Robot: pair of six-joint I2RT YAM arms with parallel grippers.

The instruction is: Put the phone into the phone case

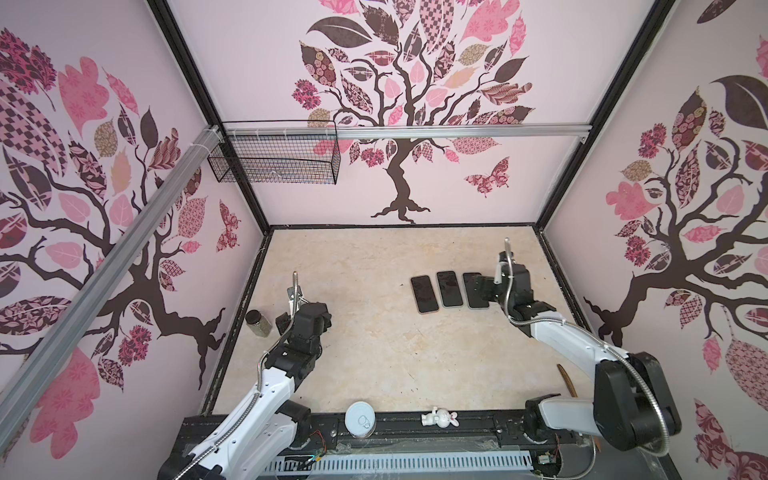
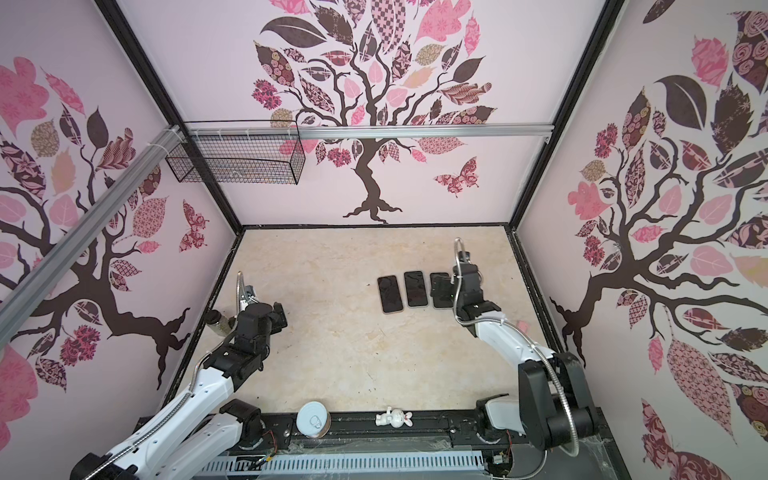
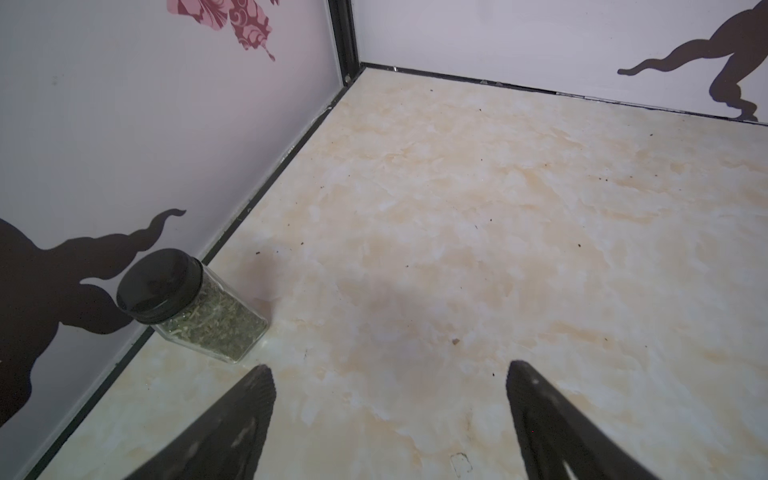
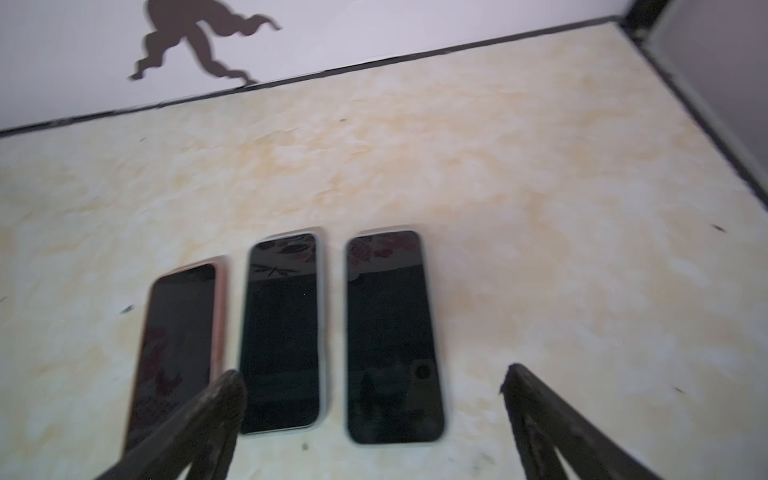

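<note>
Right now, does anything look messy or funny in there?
Yes, a little. The white bunny toy lies tipped on its side on the black front rail instead of standing up, next to a tin can perched half over that rail. The three phones lie in a neat row.

Glass jar of dried herbs (image 1: 258, 322), black lid, stands at the left edge of the worktop (image 1: 374, 361), close to the wall. Tin can (image 1: 360, 419) and white rabbit figurine (image 1: 439, 417) sit at lower centre, apart. Wire basket (image 1: 274, 160) hangs at upper left.
</note>
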